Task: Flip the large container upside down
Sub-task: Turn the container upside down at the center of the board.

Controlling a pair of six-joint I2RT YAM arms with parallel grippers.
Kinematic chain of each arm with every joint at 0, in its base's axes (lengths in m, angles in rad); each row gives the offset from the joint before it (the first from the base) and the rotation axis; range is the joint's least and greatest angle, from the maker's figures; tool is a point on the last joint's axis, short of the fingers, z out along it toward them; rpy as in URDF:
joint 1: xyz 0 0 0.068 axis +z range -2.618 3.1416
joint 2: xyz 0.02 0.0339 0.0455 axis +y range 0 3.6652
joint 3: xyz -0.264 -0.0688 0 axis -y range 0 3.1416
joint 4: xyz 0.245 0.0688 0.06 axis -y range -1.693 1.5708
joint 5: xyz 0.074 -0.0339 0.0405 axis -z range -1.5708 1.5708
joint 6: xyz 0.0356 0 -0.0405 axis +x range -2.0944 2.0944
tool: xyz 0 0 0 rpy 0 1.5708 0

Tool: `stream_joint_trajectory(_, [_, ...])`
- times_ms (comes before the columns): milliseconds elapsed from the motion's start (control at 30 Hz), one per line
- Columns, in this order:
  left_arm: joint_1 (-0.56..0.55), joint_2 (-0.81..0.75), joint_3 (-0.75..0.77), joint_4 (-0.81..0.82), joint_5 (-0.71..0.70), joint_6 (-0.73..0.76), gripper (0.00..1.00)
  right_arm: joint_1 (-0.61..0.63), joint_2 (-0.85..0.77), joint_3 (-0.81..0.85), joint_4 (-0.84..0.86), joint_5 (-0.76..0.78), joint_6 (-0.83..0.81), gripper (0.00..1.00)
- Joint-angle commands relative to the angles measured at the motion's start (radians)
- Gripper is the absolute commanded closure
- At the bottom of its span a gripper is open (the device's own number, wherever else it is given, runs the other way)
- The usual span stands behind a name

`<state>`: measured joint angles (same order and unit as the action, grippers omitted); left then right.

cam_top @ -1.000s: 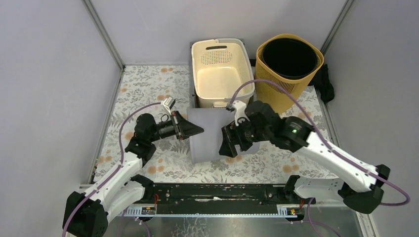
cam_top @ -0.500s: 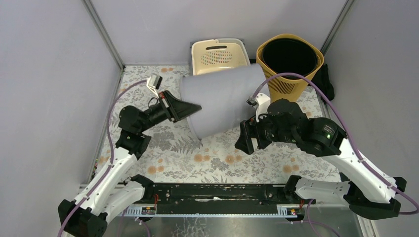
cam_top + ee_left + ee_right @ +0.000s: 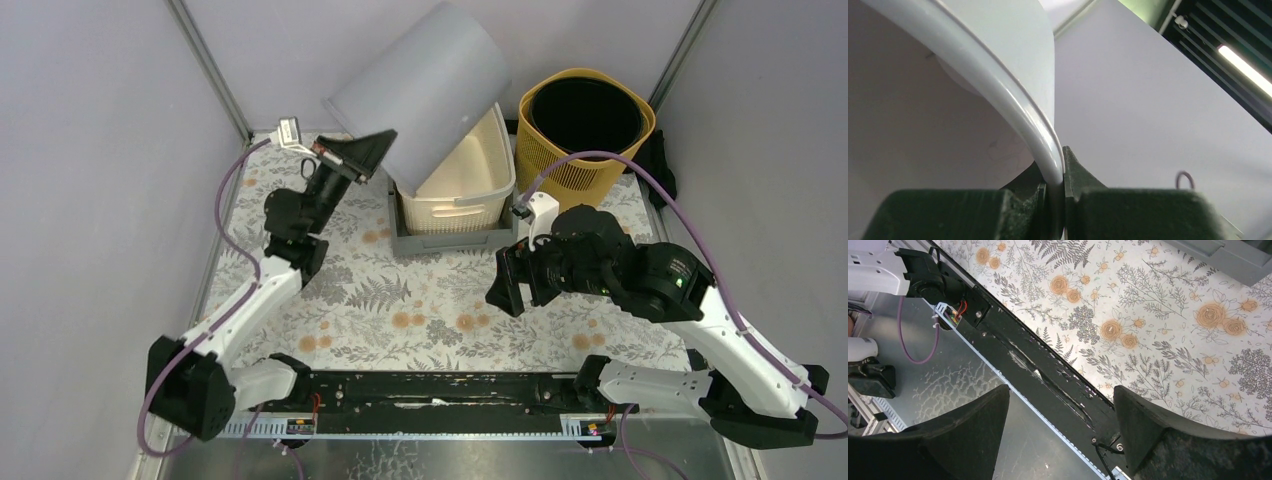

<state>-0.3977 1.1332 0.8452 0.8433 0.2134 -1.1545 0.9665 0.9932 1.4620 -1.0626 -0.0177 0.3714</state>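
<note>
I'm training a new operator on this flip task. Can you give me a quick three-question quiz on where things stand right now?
1. True or false: the right gripper is shut on the large grey plastic container.
2. Where does the left gripper hold that container? A) its rim B) its flat base C) mid-wall
3. In the top view, which object does the tilted container partly cover?

Key:
1. False; the right gripper is open and empty above the floral table cover.
2. A.
3. The cream perforated plastic basket.
</note>
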Motion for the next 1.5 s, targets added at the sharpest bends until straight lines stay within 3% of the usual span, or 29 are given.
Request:
stream_joint_trajectory(0, [0.016, 0.085, 0.133, 0.304, -0.149, 0.089, 1.0, -0.005, -0.004, 0.045, -0.024, 0.023, 0.011, 0.17])
stream_joint_trajectory(267, [0.143, 0.249, 0.206, 0.423, -0.176, 0.065, 1.0, -0.003, -0.007, 0.033, -0.039, 0.039, 0.006, 0.17])
stream_joint_trajectory(433, [0.234, 0.36, 0.224, 0.513, -0.099, 0.012, 1.0, -0.004, 0.008, 0.01, -0.028, 0.037, -0.005, 0.16])
stream_joint_trajectory(767, [0.319, 0.524, 0.14, 0.763, -0.03, -0.065, 0.96, -0.005, 0.017, -0.069, 0.026, 0.002, 0.007, 0.15])
stream_joint_trajectory(1100, [0.325, 0.552, 0.022, 0.773, -0.034, -0.023, 1.0, -0.01, 0.036, -0.106, 0.046, -0.022, 0.015, 0.15])
stream_joint_trajectory(1467, [0.399, 0.72, 0.108, 0.78, -0.005, -0.092, 1.0, -0.021, 0.068, -0.114, 0.047, -0.047, 0.016, 0.15])
